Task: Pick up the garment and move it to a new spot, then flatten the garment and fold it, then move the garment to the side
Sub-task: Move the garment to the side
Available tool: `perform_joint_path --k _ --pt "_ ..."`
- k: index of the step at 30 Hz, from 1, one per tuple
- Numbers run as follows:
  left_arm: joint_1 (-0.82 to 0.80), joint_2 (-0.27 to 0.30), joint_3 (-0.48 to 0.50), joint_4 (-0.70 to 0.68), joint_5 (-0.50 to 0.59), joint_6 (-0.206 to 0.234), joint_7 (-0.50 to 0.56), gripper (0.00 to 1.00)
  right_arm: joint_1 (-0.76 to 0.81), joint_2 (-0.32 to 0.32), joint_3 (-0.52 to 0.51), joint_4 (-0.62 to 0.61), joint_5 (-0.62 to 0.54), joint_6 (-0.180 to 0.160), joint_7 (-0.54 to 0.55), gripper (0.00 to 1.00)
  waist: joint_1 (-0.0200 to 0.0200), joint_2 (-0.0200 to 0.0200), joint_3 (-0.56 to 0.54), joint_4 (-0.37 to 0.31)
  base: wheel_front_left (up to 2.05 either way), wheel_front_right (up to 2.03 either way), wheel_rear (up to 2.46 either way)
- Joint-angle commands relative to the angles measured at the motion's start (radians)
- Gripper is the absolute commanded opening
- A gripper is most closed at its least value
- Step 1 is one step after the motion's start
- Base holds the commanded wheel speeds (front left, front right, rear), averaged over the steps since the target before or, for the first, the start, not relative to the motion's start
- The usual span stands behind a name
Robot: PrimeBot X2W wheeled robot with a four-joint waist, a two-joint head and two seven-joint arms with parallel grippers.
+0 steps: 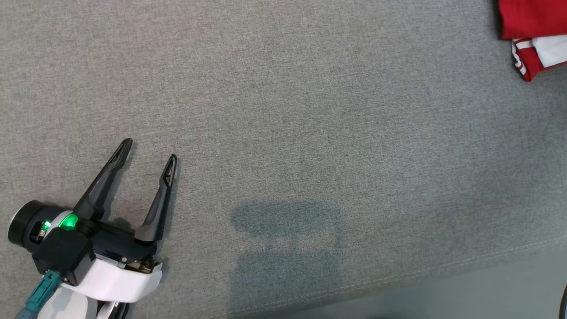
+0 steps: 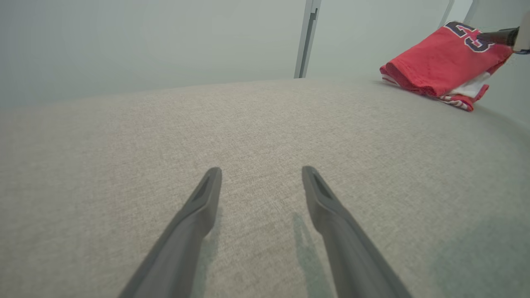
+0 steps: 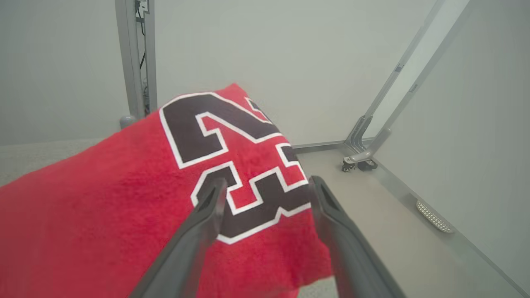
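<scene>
The garment (image 1: 531, 20) is a red jersey with dark, white-edged numbers, folded into a bundle at the far right corner of the grey cushion (image 1: 283, 110). In the left wrist view the garment (image 2: 443, 66) lies at the upper right, with a dark finger of the other arm (image 2: 497, 36) over its number. My right gripper (image 3: 265, 186) stands open, its fingers spread just above the garment (image 3: 103, 207) at its numbered corner, gripping nothing. At the lower left of the head view my left gripper (image 1: 148, 150) is open and empty above bare cushion, as is the left gripper (image 2: 261, 174) in its own view.
The cushion's seamed front edge (image 1: 398, 279) runs along the bottom right. Beyond the garment the surface drops off to a pale floor (image 3: 393, 231) with metal frame legs (image 3: 136, 62) and a caster (image 3: 358, 163). A soft shadow (image 1: 288, 248) lies on the cushion's front middle.
</scene>
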Motion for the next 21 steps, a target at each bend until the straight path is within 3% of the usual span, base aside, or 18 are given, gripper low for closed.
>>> perform_joint_path --k 1,4,6,9,16,21 --pt "-0.028 0.021 0.028 -0.016 -0.009 -0.007 -0.004 1.00 -0.015 -0.010 -0.018 -0.044 -0.037 0.001 0.006 1.00 0.0000 0.0000 0.000 0.003 0.00 0.00 0.00" --pt "-0.036 0.020 0.024 -0.014 -0.010 -0.007 -0.004 1.00 -0.015 0.030 -0.109 -0.115 -0.158 0.001 0.015 1.00 0.0000 0.0000 -0.003 0.005 0.00 0.00 0.00" --pt "-0.039 0.015 0.023 -0.013 -0.009 -0.007 -0.004 1.00 -0.025 0.097 -0.168 -0.152 -0.231 0.001 0.006 1.00 0.0000 0.0000 -0.012 0.002 0.00 0.00 0.00" --pt "-0.039 0.010 0.022 -0.009 -0.008 -0.007 -0.004 1.00 -0.026 0.139 -0.188 -0.151 -0.254 0.001 -0.006 1.00 0.0000 0.0000 -0.023 -0.002 0.00 0.00 0.00" --pt "-0.049 -0.025 0.015 0.009 -0.009 -0.007 -0.004 1.00 -0.016 0.205 -0.176 -0.073 -0.204 0.001 -0.055 1.00 0.0000 0.0000 -0.083 0.004 0.00 0.00 0.00" --pt "-0.056 -0.058 0.020 0.033 -0.008 -0.006 -0.004 1.00 0.024 0.227 -0.073 -0.098 -0.136 0.001 -0.059 1.00 0.0000 0.0000 -0.145 0.023 0.00 0.00 0.00"
